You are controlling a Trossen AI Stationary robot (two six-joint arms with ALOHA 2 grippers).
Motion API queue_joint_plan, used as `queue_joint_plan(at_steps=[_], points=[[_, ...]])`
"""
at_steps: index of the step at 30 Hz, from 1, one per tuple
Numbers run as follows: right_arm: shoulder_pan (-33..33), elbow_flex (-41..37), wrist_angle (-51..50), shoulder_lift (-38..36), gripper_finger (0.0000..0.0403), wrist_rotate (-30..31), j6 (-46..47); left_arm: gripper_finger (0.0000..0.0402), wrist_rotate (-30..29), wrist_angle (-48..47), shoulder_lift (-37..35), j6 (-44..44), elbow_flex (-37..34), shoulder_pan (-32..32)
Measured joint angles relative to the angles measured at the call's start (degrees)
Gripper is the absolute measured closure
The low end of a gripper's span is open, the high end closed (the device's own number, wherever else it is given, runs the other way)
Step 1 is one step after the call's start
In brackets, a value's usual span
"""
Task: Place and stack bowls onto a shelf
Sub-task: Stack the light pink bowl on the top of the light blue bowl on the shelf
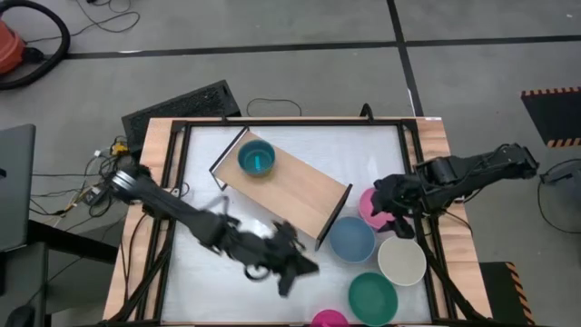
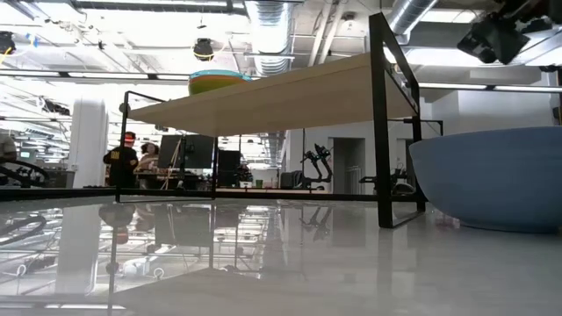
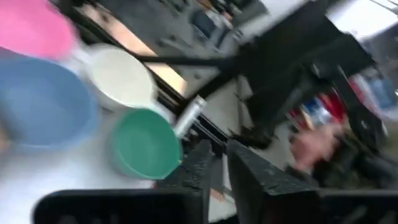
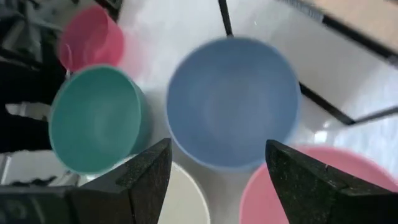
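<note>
White tabletop (image 1: 218, 282) carries the shelf (image 1: 304, 191), teal bowl (image 1: 257, 159) stacked on its far-left end. I see right gripper (image 4: 217, 165) spread wide above the pink bowl, grey-blue bowl (image 4: 231, 99) and cream bowl (image 1: 402, 260) alongside (green one (image 1: 373, 298) nearby). Left gripper (image 1: 292, 265) hovers mid-table, fingers nearly together.

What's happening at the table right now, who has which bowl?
Neither hand holds a bowl. The shelf carries a teal bowl nested on a lime one. The right hand, open, hovers over the pink bowl, with the grey-blue bowl, cream-white bowl and green bowl close by. The left hand is high over the tabletop, empty.
</note>
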Motion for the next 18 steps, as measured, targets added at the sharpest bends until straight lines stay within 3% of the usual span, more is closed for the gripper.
queue_joint_plan(at_steps=[10,18], points=[[0.13,0.0,-1.94,0.0,0.0117,6.33,1.5,0.0247,16.02,17.23,10.33,-1.07,-0.03,1.28],[-0.66,0.0,-2.99,0.02,0.0117,8.55,3.94,0.0233,13.9,1.96,10.33,3.29,-0.01,0.12]])
